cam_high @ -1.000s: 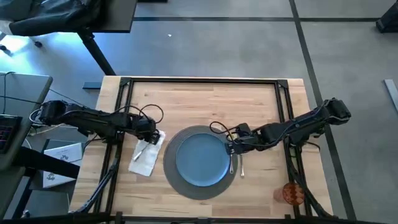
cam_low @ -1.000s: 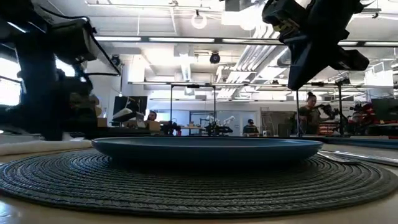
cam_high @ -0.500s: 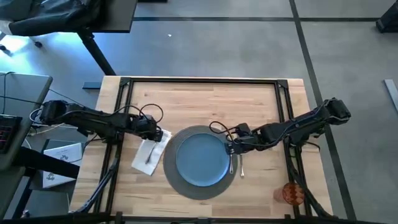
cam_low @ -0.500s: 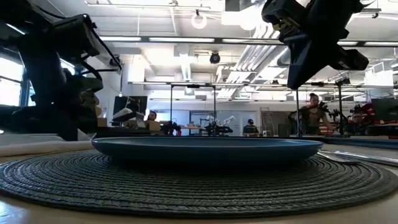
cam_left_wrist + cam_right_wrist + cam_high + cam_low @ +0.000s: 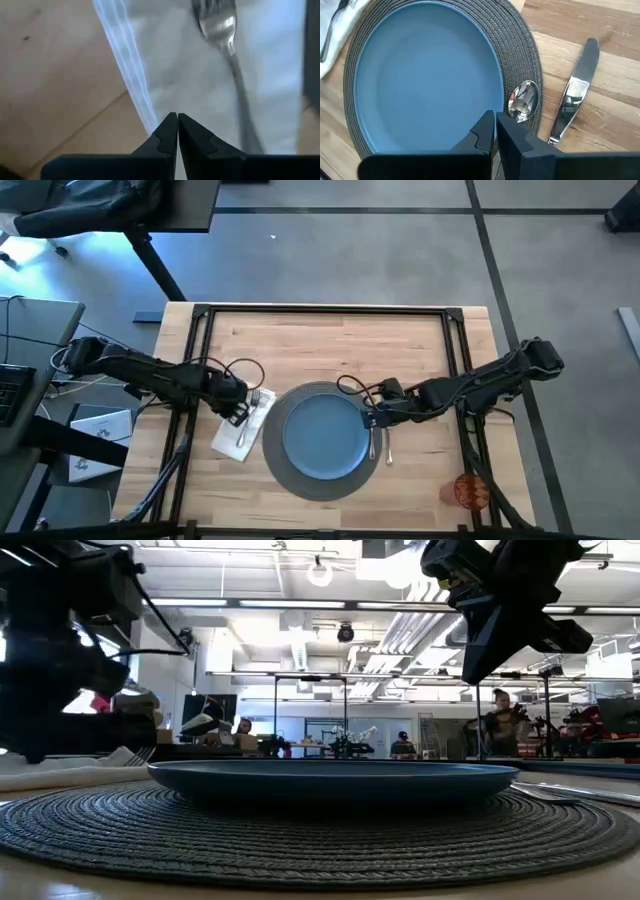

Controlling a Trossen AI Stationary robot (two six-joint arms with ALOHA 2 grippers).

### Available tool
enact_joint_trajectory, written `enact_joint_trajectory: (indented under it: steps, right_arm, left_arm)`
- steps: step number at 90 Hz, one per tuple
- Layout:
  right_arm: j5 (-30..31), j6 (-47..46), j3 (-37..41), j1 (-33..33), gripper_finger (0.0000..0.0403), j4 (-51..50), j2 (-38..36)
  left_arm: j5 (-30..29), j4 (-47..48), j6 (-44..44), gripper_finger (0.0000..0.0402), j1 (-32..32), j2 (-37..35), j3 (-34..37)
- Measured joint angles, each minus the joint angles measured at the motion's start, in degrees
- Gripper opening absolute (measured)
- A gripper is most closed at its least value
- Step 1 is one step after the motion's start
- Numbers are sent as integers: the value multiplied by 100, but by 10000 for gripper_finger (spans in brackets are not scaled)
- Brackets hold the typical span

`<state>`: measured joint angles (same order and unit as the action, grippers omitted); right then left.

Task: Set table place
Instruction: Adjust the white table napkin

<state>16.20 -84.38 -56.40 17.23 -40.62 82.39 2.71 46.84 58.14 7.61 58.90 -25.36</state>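
On the table (image 5: pixel 330 340) a blue plate (image 5: pixel 322 435) sits on the round dark woven mat (image 5: pixel 322 485). A white napkin (image 5: pixel 235 442) lies flat to the left of the mat, with the fork (image 5: pixel 225 30) on top. My left gripper (image 5: pixel 236 408) is shut, its fingertips (image 5: pixel 170 131) over the napkin's left edge. A spoon (image 5: pixel 522 100) lies on the mat's right rim, and a knife (image 5: pixel 575 97) lies on the wood beside it. My right gripper (image 5: pixel 495 120) is shut. In the low view it hangs well above the mat's right edge, touching nothing. My left gripper points its shut fingertips slanting down at the napkin's left edge (image 5: pixel 142 100). I cannot tell whether they touch the cloth.
An orange cup (image 5: pixel 470 492) stands near the table's near right corner. A black frame (image 5: pixel 330 310) runs along the far edge and down both sides. Cables loop by both wrists. A grey desk (image 5: pixel 40 330) stands left of the table.
The napkin with the fork has slid a little toward the plate and now lies flatter. My left gripper has then moved from the napkin's far corner to over its left edge. Its fingers are still shut.
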Motion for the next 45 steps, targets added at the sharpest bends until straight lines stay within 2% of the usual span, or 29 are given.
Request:
enact_joint_trajectory:
  steps: [16, 32, 45]
  right_arm:
    - [33, 0, 0, 0, 2, -8, 0]
    - [31, 2, 0, 0, 2, -22, 0]
    - [19, 53, 0, 0, 2, -38, 2]
  left_arm:
    - [-112, -583, 1022, 0, 364, 39, 401]
    - [-235, -1142, 2090, 0, 630, 45, 448]
    - [-474, -1154, 2937, 0, 856, 47, 450]
